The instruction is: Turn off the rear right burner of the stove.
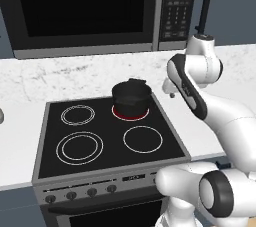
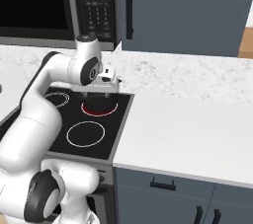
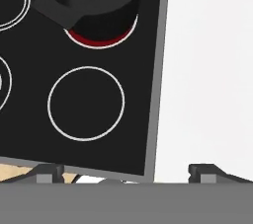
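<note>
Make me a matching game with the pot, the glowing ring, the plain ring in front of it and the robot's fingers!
Things:
1. round black metal pot
2. small red rear right burner ring
3. thin white front right burner ring
4. robot's two dark fingers

Descriptions:
A. spread wide apart, holding nothing
B. glowing, partly covered
C. sitting on the red ring
D. pale, with nothing on it

Pairs: 1-C, 2-B, 3-D, 4-A
</note>
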Motion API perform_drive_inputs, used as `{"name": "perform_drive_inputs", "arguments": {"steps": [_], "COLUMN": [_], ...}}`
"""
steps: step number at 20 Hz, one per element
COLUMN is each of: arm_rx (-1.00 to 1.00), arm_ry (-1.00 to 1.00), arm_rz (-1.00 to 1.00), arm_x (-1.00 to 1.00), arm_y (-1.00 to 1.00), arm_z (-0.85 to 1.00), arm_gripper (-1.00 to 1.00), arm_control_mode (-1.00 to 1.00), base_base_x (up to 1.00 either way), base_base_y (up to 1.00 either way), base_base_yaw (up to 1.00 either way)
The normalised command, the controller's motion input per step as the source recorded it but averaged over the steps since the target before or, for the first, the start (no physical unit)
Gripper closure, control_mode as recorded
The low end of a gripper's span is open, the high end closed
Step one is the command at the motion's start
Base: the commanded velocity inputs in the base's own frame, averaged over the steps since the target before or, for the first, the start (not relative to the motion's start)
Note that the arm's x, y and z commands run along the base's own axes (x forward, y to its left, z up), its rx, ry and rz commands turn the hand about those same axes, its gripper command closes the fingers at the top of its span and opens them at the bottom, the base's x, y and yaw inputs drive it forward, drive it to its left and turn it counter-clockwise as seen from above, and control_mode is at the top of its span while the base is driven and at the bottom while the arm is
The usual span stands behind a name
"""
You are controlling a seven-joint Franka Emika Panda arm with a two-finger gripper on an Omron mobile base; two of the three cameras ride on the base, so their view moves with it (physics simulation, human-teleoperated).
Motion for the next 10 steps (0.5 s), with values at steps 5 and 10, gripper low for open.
{"name": "perform_drive_inputs", "arguments": {"steps": [5, 10], "arm_rx": [-0.15, -0.52], "arm_ry": [0.00, 0.03], "arm_rz": [0.11, 0.21], "arm_x": [-0.13, -0.39], "arm_y": [0.81, 1.00], "arm_z": [-0.12, -0.52], "arm_gripper": [-1.00, -1.00], "arm_control_mode": [-1.00, -1.00], "base_base_x": [0.00, 0.00], "base_base_y": [0.00, 0.00], "base_base_yaw": [0.00, 0.00]}}
